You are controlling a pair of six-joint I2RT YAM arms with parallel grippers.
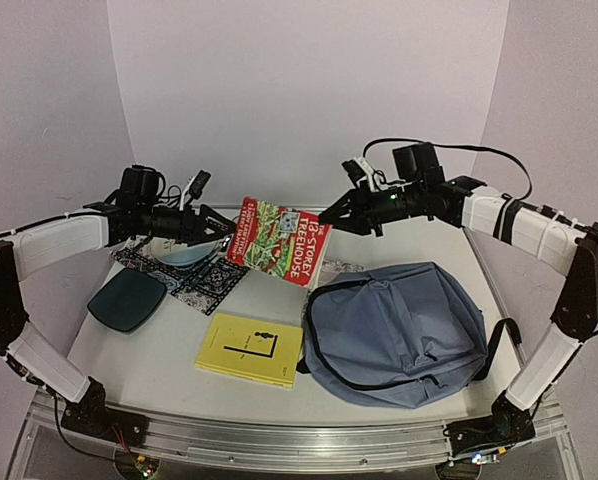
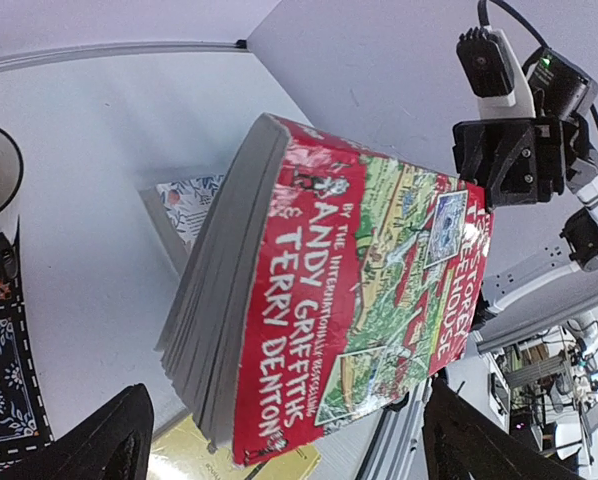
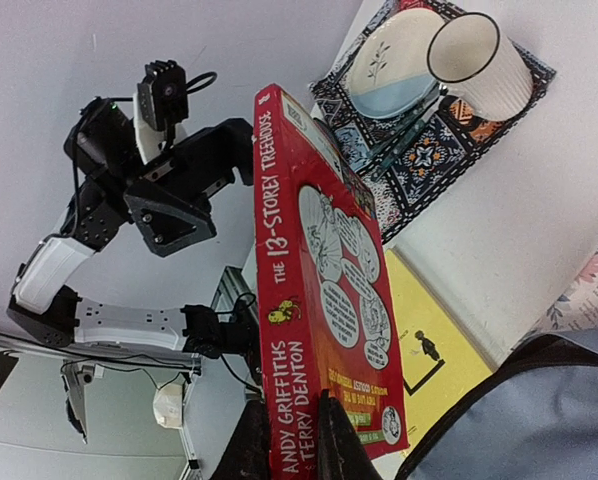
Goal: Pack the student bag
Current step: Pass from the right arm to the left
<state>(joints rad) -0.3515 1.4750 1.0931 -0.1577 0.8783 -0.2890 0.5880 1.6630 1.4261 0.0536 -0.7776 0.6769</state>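
**Red book held aloft by the right claw alone; bag lies at the near right**

The student bag (image 1: 399, 330) lies flat on the white table (image 1: 169, 350), in the near right part, with a dark zipper line curving along its left and near sides. Whether its mouth gapes cannot be told from here.

Above the far middle of the table a red book (image 1: 279, 240), "The 13-Storey Treehouse", hangs in the air, tilted, between the two arms. The right gripper (image 3: 291, 445) is clamped on the book's right end, one finger on each cover. The left gripper (image 1: 224, 228) sits at the book's left edge with its jaws spread wide; in the left wrist view both fingertips (image 2: 119, 440) stand clear of the book on either side, so it grips nothing.

On the table to the left of the bag lies a yellow book (image 1: 251, 348), just beside it. Further left is a dark teal tray (image 1: 127, 300). Beyond that, a patterned mat (image 1: 204, 280) carries a pale bowl (image 3: 394, 50) and a white mug (image 3: 479, 60) standing upright.
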